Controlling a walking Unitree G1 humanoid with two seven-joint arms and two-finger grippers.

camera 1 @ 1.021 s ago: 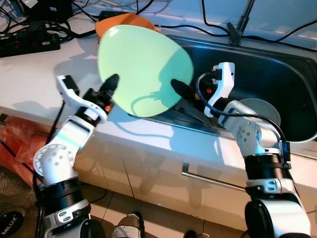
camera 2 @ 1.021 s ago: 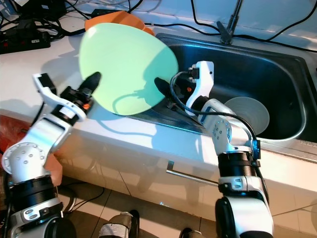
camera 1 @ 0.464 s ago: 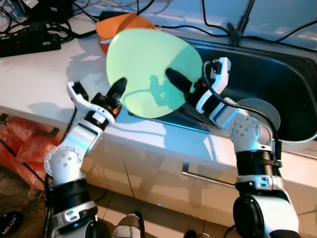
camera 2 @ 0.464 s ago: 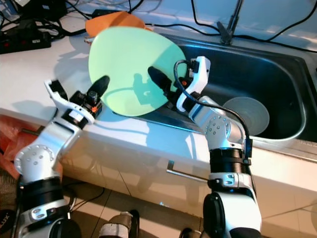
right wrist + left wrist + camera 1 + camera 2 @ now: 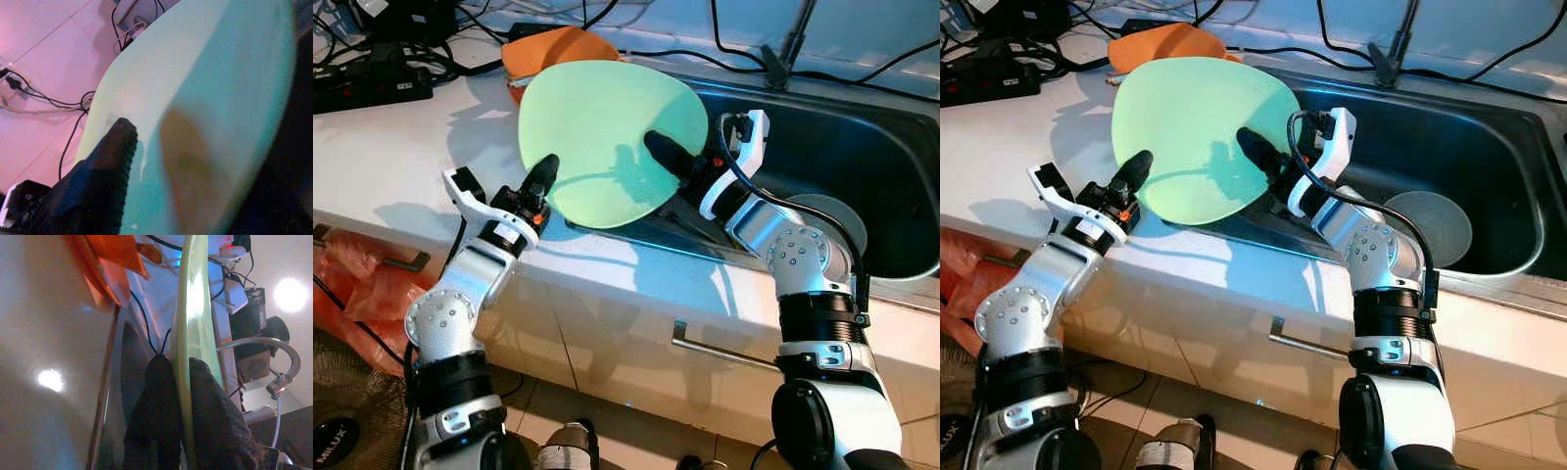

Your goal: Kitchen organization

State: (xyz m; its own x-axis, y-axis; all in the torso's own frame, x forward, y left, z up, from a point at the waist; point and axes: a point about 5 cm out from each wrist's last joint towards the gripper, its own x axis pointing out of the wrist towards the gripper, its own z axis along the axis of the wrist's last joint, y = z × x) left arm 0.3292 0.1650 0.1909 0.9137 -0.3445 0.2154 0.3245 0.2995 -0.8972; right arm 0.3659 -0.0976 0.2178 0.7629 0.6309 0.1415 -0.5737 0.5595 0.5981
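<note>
I hold a large pale green plate tilted up on edge over the left rim of the sink, where the white desk meets the basin. My left gripper pinches the plate's rim at about 7 o'clock on its face; in the left wrist view my two black fingers sit one on each side of the thin green edge, closed tight on it. My right gripper reaches in from the sink side, and one long black finger lies flat against the plate's face near 3 o'clock; in the right wrist view that finger presses the green surface, but I cannot tell how its partner stands. An orange item lies on the desk just behind the plate at 12 o'clock. A grey round dish rests in the sink bottom, off at 3 o'clock from the plate
</note>
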